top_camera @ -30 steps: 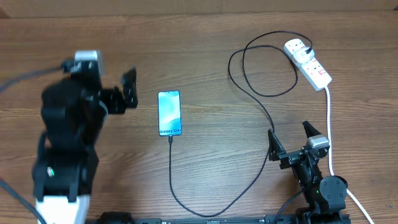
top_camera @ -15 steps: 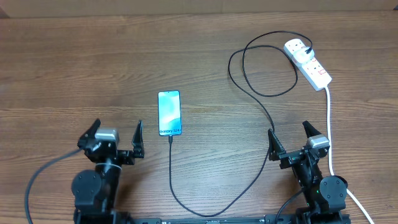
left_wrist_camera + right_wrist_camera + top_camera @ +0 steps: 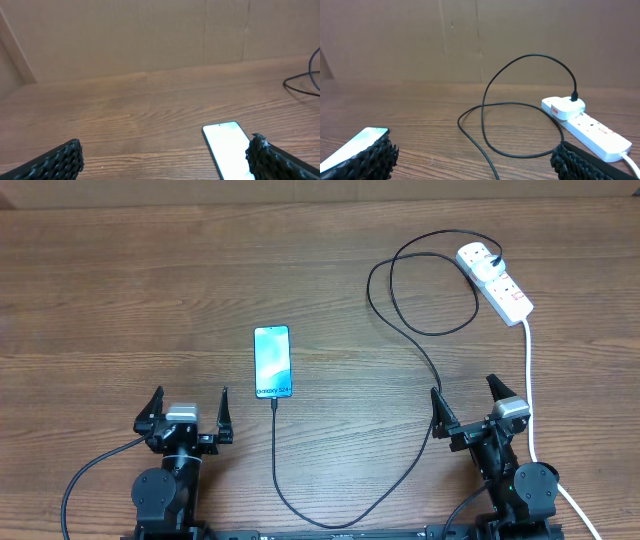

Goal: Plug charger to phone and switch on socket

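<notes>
The phone (image 3: 272, 361) lies flat mid-table with its screen lit; it also shows in the left wrist view (image 3: 227, 147) and at the left edge of the right wrist view (image 3: 355, 142). The black charger cable (image 3: 410, 340) meets the phone's near end, loops along the table front, then up to a white plug (image 3: 477, 256) seated in the socket strip (image 3: 505, 288), also seen in the right wrist view (image 3: 585, 125). My left gripper (image 3: 186, 420) is open and empty at the front left, left of the phone. My right gripper (image 3: 470, 408) is open and empty at the front right, with the cable passing beside its left finger.
The strip's thick white cord (image 3: 528, 395) runs down the right side past my right arm. A brown cardboard wall (image 3: 480, 40) closes off the back of the wooden table.
My left arm has drawn back from beside the phone to the front left edge and moved lower. The right arm, phone and cable have not moved.
</notes>
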{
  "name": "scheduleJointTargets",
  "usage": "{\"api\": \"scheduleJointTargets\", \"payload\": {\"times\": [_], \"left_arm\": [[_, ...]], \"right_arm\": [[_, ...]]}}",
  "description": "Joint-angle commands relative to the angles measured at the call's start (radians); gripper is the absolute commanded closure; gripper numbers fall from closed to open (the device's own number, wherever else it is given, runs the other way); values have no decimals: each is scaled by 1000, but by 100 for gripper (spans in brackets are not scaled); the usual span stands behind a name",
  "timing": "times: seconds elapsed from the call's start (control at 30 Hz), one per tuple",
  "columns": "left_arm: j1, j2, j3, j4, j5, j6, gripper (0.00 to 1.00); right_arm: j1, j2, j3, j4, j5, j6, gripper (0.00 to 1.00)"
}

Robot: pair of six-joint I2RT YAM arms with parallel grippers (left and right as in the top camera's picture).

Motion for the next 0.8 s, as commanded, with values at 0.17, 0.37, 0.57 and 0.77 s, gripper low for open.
{"api": "scheduleJointTargets", "payload": {"times": [0.17,0.37,0.57,0.77], "left_arm": [[2,-47,-45,0,-15,69,0],[2,-47,-45,0,-15,74,1],[2,-47,-59,34,-14,71,0],[2,-47,-59,31,-14,71,0]], "right_arm": [[6,-10,-10,4,-5,-4,0],[6,-10,-10,4,-5,-5,0],[6,-10,-10,4,-5,-5,0],[6,-10,-10,4,-5,-5,0]]}}
